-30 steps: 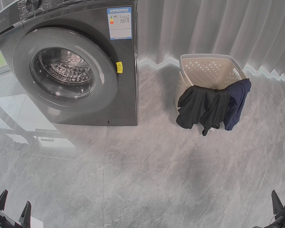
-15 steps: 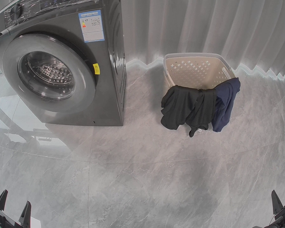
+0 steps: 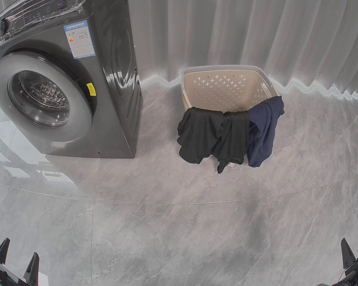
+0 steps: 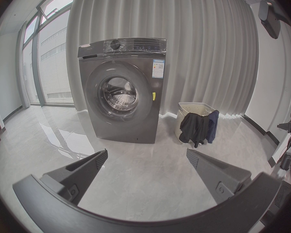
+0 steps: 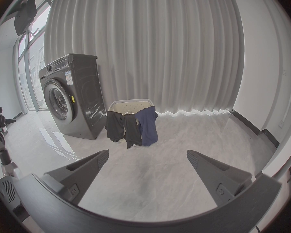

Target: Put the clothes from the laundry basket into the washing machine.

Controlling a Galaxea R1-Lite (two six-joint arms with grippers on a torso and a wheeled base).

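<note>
While both arms sit low at the near edge of the head view, the left end effector (image 3: 19,255) has its two fingers spread wide with nothing between them, and the right end effector (image 3: 355,240) is likewise wide apart and empty; each is above bare floor (image 3: 187,227), well apart from the clothes. The laundry basket (image 3: 222,86), a cream plastic tub with small cross-shaped holes in its walls, stands on the grey marbled floor close to the foot of a pale pleated curtain (image 3: 246,24). Three garments are draped over its near rim and hang down its outside towards the floor: two black garments cover most of the front wall, and a navy garment (image 3: 262,134) hangs just beside them on the robot's right, touching the nearer black one where they overlap. What can be seen of the basket's inside behind them is bare wall. The washing machine (image 3: 59,80), a dark grey front-loader, stands on the floor to the robot's left of the basket with a strip of floor between them. Its round door (image 3: 37,98) is closed, the metal drum showing through the glass, and clear film wraps its control panel (image 3: 39,8). In the left wrist view a tall window (image 4: 51,59) is beyond the machine.
</note>
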